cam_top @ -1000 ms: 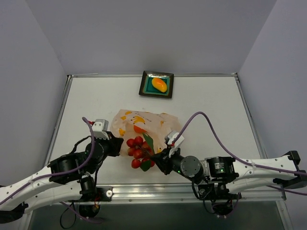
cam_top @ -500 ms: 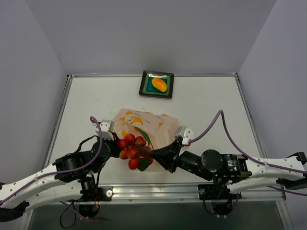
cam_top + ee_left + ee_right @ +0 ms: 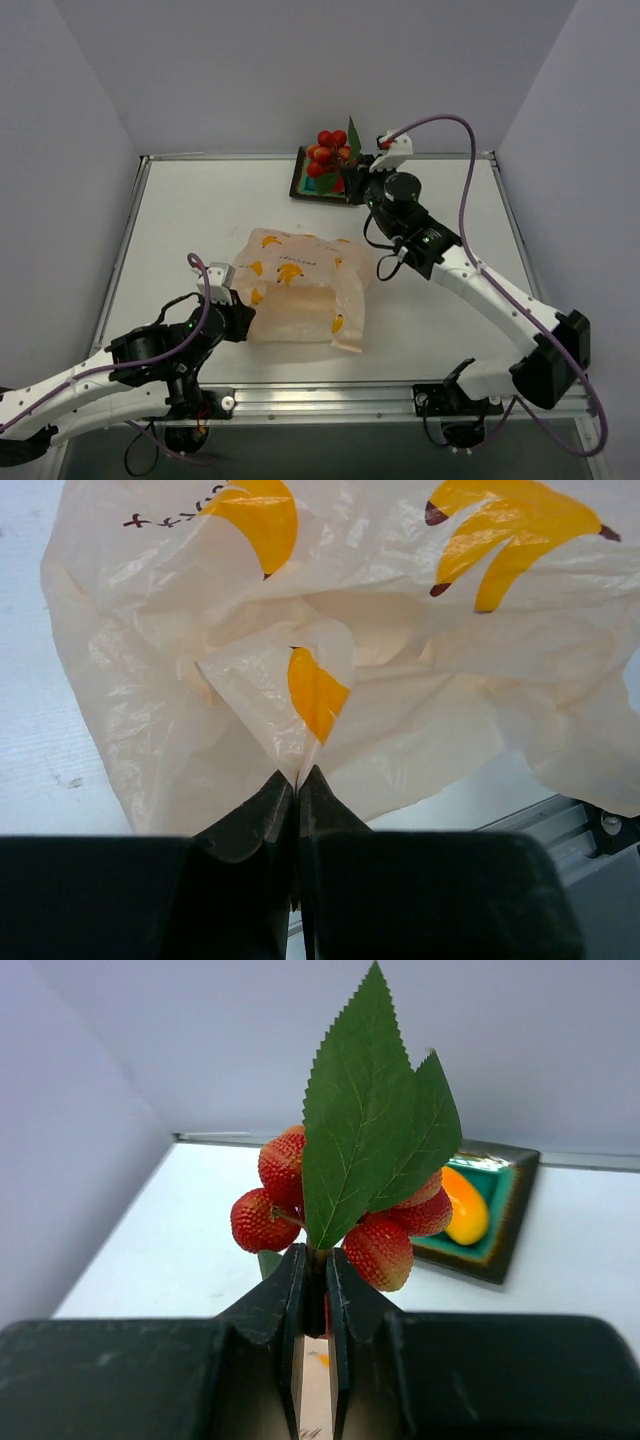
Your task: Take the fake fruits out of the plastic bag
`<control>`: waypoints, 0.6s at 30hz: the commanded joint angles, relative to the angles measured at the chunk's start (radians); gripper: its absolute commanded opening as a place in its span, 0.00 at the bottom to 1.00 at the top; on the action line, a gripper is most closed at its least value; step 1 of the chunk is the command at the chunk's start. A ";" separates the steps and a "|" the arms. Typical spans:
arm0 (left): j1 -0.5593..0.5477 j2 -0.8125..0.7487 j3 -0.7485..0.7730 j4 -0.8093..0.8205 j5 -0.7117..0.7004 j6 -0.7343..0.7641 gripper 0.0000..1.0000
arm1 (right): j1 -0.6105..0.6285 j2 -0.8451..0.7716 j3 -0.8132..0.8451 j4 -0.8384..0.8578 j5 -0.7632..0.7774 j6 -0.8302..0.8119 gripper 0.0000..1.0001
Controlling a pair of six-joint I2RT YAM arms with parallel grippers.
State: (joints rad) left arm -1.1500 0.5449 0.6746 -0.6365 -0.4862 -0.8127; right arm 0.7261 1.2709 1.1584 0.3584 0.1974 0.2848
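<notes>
Right claw (image 3: 314, 1260) is pinched on the thin stem of the lychee cluster (image 3: 380, 1245), held in the air near the tray (image 3: 500, 1255) occupied by the mango (image 3: 465, 1205). If it's released carelessly, the mango could get knocked out. Meanwhile the plastic bag (image 3: 400, 680) is kept pinched on the bench (image 3: 180, 220) by the left claw (image 3: 297, 780).

Open passage is offered over the bare left and far-right of the counter (image 3: 180, 210). The near middle is taken up by the plastic bag (image 3: 300, 290), pinched at its near-left edge by the left gripper (image 3: 297, 780). The tray (image 3: 297, 187), partly filled by a mango (image 3: 465, 1205), appears overhung by the lychee cluster (image 3: 328, 152) in the right gripper (image 3: 315, 1260); approach from the right is barred by the right arm (image 3: 470, 275).
</notes>
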 commanded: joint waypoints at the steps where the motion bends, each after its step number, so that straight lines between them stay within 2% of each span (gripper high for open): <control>1: 0.001 -0.013 0.022 -0.054 -0.018 -0.029 0.02 | -0.095 0.122 0.089 0.143 -0.040 0.001 0.00; 3: 0.001 -0.025 0.043 -0.133 -0.070 -0.057 0.02 | -0.134 0.229 0.119 0.186 -0.018 -0.036 0.00; 8: 0.004 -0.062 0.161 -0.347 -0.327 -0.160 0.02 | -0.200 0.468 0.224 0.260 0.010 -0.108 0.00; 11: 0.007 -0.050 0.203 -0.469 -0.379 -0.236 0.02 | -0.228 0.567 0.269 0.318 -0.024 -0.118 0.00; 18: 0.007 -0.039 0.290 -0.569 -0.411 -0.260 0.02 | -0.264 0.731 0.366 0.338 -0.030 -0.119 0.00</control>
State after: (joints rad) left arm -1.1450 0.5030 0.8860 -1.0889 -0.8158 -1.0348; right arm 0.4740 1.9965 1.4429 0.5732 0.1692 0.1837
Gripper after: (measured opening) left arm 0.028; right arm 0.054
